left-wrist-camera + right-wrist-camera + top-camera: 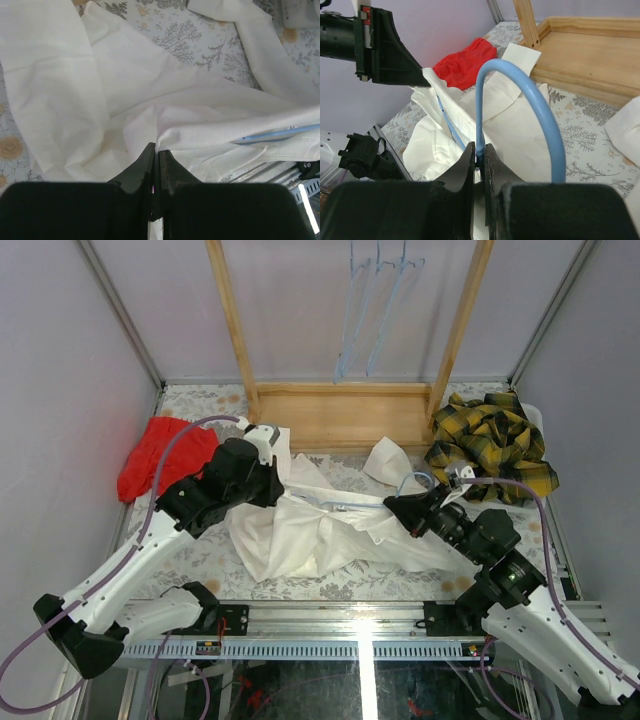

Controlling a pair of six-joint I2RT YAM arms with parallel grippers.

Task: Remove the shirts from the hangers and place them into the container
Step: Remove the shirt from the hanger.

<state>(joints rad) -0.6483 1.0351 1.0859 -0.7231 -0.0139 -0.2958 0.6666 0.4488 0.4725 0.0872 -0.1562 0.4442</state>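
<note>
Light: we find it bright, even, from above.
Glare: white streak across the metal rail [300,648], bottom centre.
Blur: our wrist views' near fingers [142,170] unfocused.

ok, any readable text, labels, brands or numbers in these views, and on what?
No text can be read in any view.
Small orange mark on the front rail: too small to read.
Red patch behind the left fingers: no legible characters.
No print shows on the white shirt, blue hanger, plaid shirt or red cloth.
</note>
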